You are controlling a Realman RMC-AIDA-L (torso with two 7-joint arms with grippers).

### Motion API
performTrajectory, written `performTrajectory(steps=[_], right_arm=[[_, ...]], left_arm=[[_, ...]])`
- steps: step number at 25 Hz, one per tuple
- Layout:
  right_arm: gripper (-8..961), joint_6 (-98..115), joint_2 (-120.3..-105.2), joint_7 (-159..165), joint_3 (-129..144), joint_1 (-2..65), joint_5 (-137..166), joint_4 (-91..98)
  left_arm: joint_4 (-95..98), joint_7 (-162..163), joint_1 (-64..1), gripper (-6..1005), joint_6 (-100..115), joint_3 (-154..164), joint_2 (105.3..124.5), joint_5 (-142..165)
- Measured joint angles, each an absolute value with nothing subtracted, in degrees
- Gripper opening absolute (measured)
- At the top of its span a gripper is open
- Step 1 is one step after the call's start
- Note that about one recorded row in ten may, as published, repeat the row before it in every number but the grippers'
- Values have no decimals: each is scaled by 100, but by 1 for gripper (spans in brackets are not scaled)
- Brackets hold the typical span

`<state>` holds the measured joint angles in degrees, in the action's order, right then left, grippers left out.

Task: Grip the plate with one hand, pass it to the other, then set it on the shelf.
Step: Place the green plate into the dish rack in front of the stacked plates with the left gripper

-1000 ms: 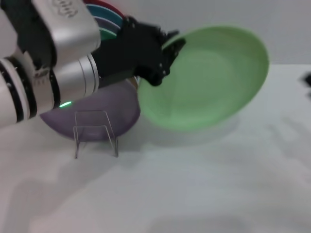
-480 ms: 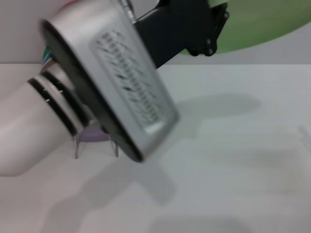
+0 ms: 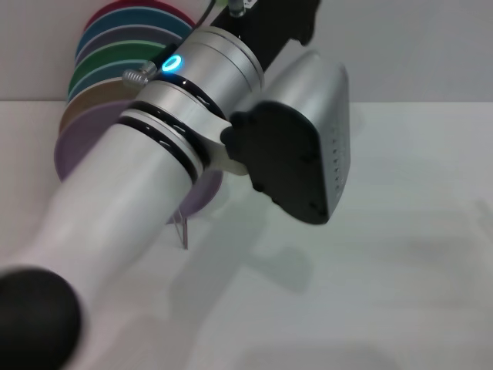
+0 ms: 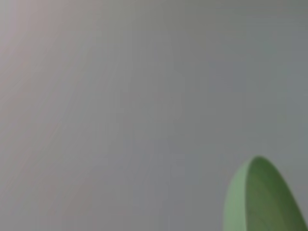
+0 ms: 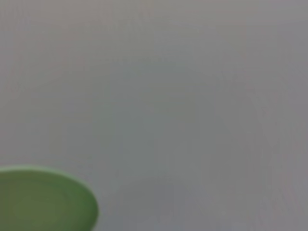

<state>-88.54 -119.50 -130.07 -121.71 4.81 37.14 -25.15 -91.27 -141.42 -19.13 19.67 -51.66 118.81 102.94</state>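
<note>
My left arm (image 3: 154, 154), white and silver with a blue ring light (image 3: 172, 64), fills the head view and rises to the top edge. Its black gripper (image 3: 269, 19) is cut off there, and the fingers are out of frame. The mint-green plate does not show in the head view. Its rim shows edge-on in the left wrist view (image 4: 262, 197), and part of it shows in the right wrist view (image 5: 43, 199), against a plain grey wall. The wire shelf (image 3: 183, 229) is almost wholly hidden behind my left arm. My right gripper is not seen.
A row of coloured plates (image 3: 123, 46) stands at the back left, with a lilac plate (image 3: 77, 142) in front of it. The white table (image 3: 385, 270) stretches to the right.
My left arm has swung higher and carried the mint plate up out of the head view. The arm now covers most of the shelf, and the coloured plates behind it show again.
</note>
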Motion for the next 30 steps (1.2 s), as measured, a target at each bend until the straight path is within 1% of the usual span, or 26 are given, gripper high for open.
performTrajectory(steps=[2, 4, 5, 7, 8, 11, 12, 13, 14, 17, 19, 20, 21, 24, 27, 30], right_arm=[[798, -8860, -11946, -12981, -12175, 487, 3713, -2518], [798, -8865, -11944, -12978, -12178, 492, 3713, -2520], [798, -8866, -11944, -12978, -12179, 494, 3712, -2523], [798, -8874, -11944, -12977, -12180, 497, 3707, -2531], [798, -8878, -11944, -12977, -12182, 498, 3706, -2534], [798, -8894, -11938, -12975, -12182, 511, 3706, -2539], [798, -8900, -11935, -12974, -12182, 511, 3706, -2540], [798, -8900, -11935, -12974, -12182, 511, 3706, -2540], [798, -8904, -11935, -12973, -12182, 511, 3701, -2540], [798, -8908, -11938, -12938, -12180, 515, 3688, -2540], [798, -8910, -11940, -12913, -12179, 536, 3689, -2541], [799, -8910, -11939, -12909, -12176, 551, 3690, -2540], [799, -8911, -11938, -12905, -12165, 568, 3692, -2540], [799, -8912, -11934, -12880, -12144, 592, 3691, -2540], [799, -8917, -11934, -12850, -12139, 619, 3695, -2537], [799, -8930, -11937, -12832, -12124, 640, 3703, -2530]], left_arm=[[-8572, -13119, -2136, 82, 3212, -4860, 11882, 11437], [-8198, -11775, -2176, 82, 4333, -4718, 11869, 12422], [-8098, -10883, -2086, 82, 4852, -4695, 11844, 12857], [-8125, -9127, -1697, 82, 5453, -4835, 11773, 13549], [-8059, -7883, -1442, 82, 5648, -5049, 11679, 14124], [-7549, -5537, -1120, 82, 5758, -5552, 11459, 15390], [-6853, -3733, -989, 82, 6311, -5892, 11280, 16303], [-6853, -3733, -989, 82, 6311, -5892, 11280, 16303], [-6562, -3273, -995, 82, 6608, -5945, 11192, 16478], [-5215, -1918, -1243, 82, 7961, -5911, 10768, 16666], [-4150, -1240, -1521, 82, 8985, -5834, 10608, 16652], [-3803, -1066, -1620, 82, 9294, -5821, 10585, 16643], [-3029, -723, -1821, 82, 9917, -5799, 10575, 16635], [-1877, -324, -2154, 83, 10692, -5699, 10602, 16613], [-1260, -266, -2343, 83, 10791, -5429, 10612, 16603], [-789, -292, -2507, 83, 10753, -5289, 10681, 16595]])
